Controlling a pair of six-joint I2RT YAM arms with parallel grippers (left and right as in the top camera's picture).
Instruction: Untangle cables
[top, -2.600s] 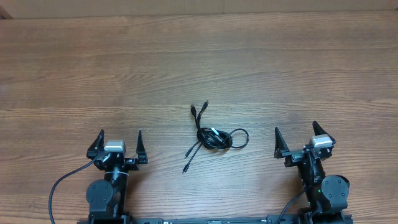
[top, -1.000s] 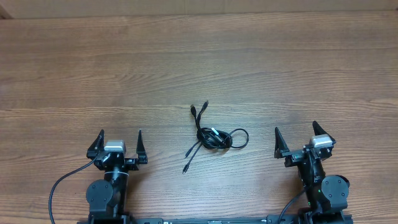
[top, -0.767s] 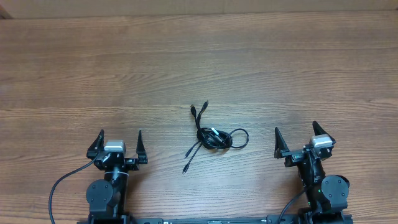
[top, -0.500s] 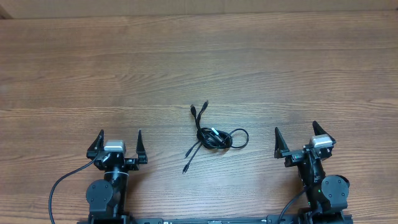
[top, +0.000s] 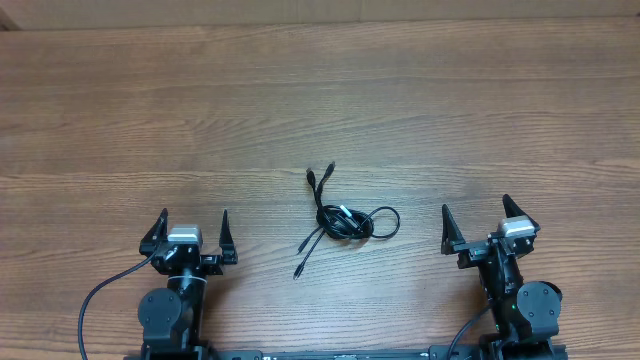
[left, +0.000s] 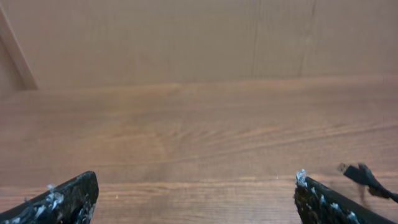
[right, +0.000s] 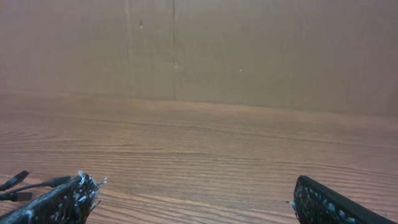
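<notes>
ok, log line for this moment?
phase: pre-grasp | thin black knotted cables: bundled, mid brown wooden table, untouched | left tool: open, empty | right tool: open, empty

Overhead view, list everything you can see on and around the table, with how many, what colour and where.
cables: one knotted bundle of thin cords, exact number unclear, black, middle of the table between the two arms, plug ends sticking out up-left and down-left
table: one, brown wood grain, fills the view
wall panel: one, tan, behind the table's far edge
left gripper: one, black fingers, near edge on the left, open, empty
right gripper: one, black fingers, near edge on the right, open, empty
</notes>
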